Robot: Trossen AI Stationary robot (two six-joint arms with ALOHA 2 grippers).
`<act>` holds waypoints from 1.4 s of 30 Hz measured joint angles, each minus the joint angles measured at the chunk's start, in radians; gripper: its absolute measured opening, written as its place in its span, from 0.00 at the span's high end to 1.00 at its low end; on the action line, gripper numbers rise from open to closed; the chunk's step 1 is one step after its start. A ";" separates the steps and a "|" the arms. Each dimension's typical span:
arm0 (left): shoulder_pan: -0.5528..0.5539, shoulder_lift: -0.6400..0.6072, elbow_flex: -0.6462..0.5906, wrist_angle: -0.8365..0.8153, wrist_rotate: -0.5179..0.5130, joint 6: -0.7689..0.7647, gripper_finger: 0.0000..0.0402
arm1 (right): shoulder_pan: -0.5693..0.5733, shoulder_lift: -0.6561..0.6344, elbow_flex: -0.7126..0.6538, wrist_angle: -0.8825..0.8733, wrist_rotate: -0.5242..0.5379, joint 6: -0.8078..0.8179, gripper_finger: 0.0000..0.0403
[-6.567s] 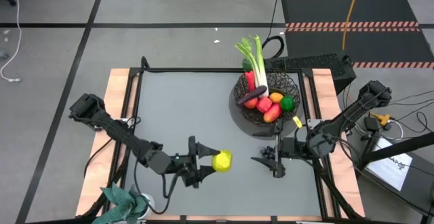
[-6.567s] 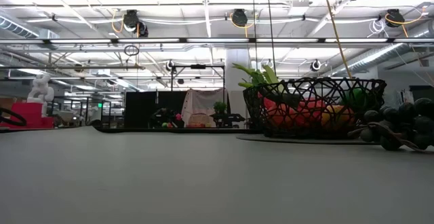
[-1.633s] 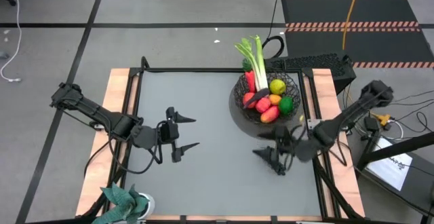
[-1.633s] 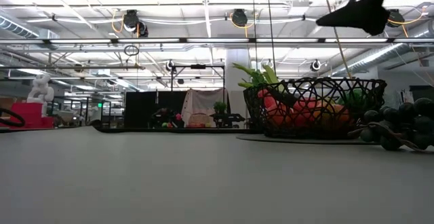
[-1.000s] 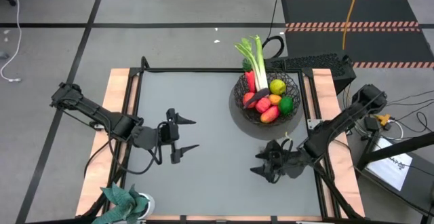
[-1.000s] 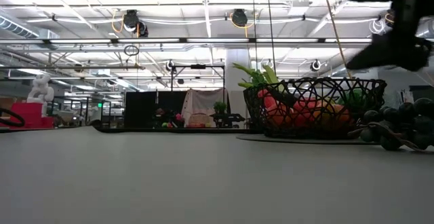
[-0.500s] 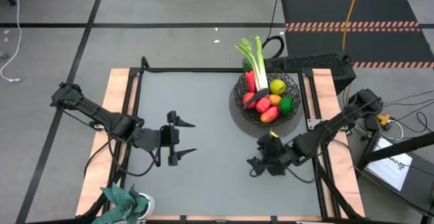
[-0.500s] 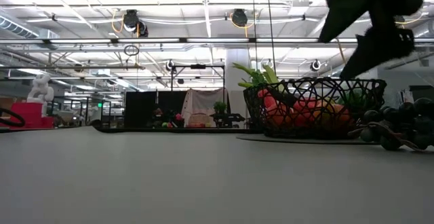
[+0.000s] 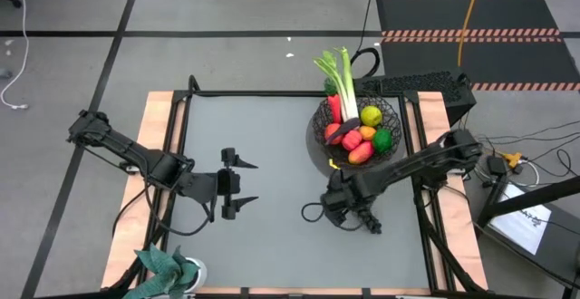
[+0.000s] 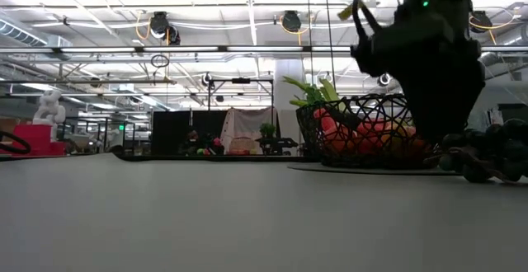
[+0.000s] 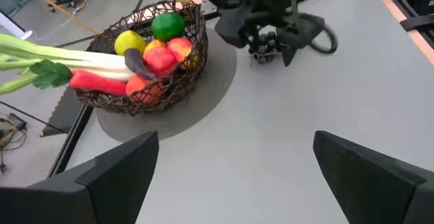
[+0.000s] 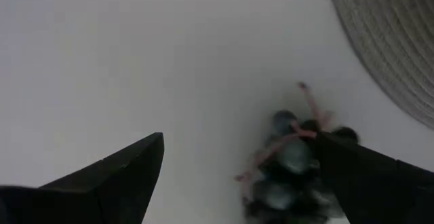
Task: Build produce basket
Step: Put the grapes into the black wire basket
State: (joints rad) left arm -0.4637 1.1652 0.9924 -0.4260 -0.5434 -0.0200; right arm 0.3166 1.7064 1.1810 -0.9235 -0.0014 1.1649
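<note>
The black wire basket (image 9: pixel 361 127) stands on a round grey mat (image 9: pixel 317 159) at the far right. It holds a leek, an eggplant and red, orange, yellow and green fruits. It also shows in the left wrist view (image 11: pixel 146 54). Dark grapes (image 12: pixel 291 159) lie on the table in front of the mat. They also show in the high view (image 9: pixel 367 221). My right gripper (image 12: pixel 237 183) is open just above the grapes, pointing down, and they lie beside one finger (image 12: pixel 366 176). My left gripper (image 9: pixel 243 185) is open and empty at the table's middle left.
A teal leafy plant (image 9: pixel 168 272) stands at the table's near left corner. The right arm (image 9: pixel 408 163) reaches across the table in front of the basket. A dark cable loop (image 9: pixel 313 213) hangs beside the right wrist. Bare grey table lies between the two grippers.
My right gripper has gone down toward the grapes, and has tipped so that it points down at them. The grapes have stayed where they were.
</note>
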 joint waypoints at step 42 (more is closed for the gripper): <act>0.000 -0.001 0.000 0.043 -0.001 0.042 0.03 | -0.036 0.069 -0.084 0.041 -0.005 -0.078 0.52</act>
State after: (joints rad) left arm -0.4633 1.1645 0.9924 -0.3828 -0.5442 0.0223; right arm 0.2810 1.7752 1.0966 -0.8829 -0.0059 1.0866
